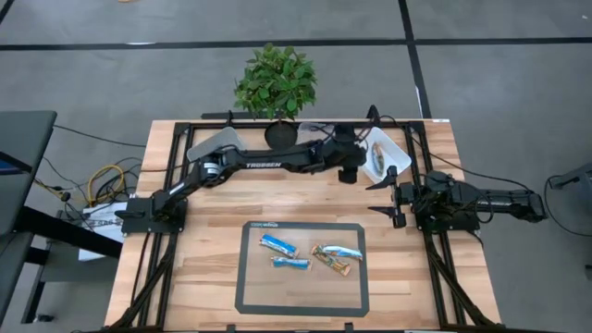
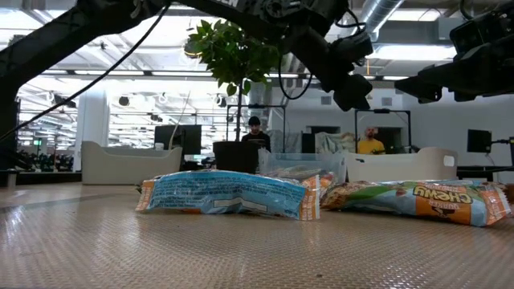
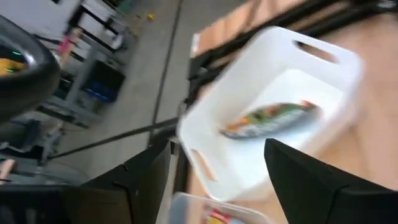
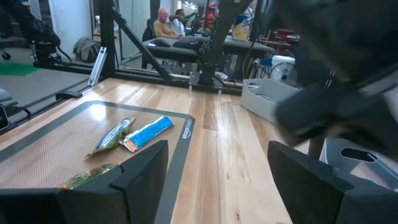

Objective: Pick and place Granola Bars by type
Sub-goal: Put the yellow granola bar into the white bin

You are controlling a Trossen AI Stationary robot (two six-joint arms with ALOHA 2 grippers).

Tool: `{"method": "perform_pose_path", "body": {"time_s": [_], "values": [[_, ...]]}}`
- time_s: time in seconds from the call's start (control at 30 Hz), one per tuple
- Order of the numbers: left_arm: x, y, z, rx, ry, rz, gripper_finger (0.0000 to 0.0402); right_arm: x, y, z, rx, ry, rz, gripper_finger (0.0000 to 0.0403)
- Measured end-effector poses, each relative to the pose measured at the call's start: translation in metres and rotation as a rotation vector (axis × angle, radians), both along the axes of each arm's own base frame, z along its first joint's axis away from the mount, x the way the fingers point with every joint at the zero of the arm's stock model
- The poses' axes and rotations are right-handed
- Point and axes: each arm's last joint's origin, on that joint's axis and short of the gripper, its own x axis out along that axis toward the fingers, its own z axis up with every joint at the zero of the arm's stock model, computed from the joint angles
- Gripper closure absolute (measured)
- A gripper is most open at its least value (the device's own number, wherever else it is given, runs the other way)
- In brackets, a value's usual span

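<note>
In the high view the left gripper [image 1: 352, 172] hangs in the upper middle of the frame, just beside a white bin [image 1: 396, 151] at the upper right of the tabletop [image 1: 203, 250]. Its fingers [image 3: 305, 177] stand apart and hold nothing. In the left wrist view one multicoloured bar [image 3: 268, 118] lies flat on the floor of this bin [image 3: 323, 68], beyond the open fingers.

The right gripper [image 1: 393, 197] waits at the right of the frame, below the bin, its fingers open and empty.

A dark-edged mat [image 1: 248, 296] lies in the lower middle of the high view. On it lie the other Granola Bars: a blue bar [image 1: 277, 245] at the upper left, a second blue bar [image 1: 289, 263] just below it, a third blue bar [image 1: 341, 251] at the right, and a tan-orange bar [image 1: 331, 263] touching that one. A potted plant [image 1: 276, 83] stands at the top edge of the tabletop.
</note>
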Motion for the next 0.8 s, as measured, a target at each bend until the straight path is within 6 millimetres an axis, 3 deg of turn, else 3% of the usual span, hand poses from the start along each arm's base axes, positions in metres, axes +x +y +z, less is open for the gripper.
{"method": "perform_pose_path", "body": {"time_s": [0.43,0.63,0.8], "values": [[-0.015,-0.064,-0.006,-0.288,0.185,-0.111,0.0149,0.0,0.0,0.0,0.0,0.0,0.0,0.0132],[-0.021,-0.073,-0.012,-0.39,0.25,-0.088,0.0149,0.0,0.0,0.0,0.0,0.0,0.0,0.0132],[-0.023,-0.075,-0.029,-0.408,0.162,-0.099,0.0149,0.0,0.0,0.0,0.0,-0.001,0.0,0.0132]]}}
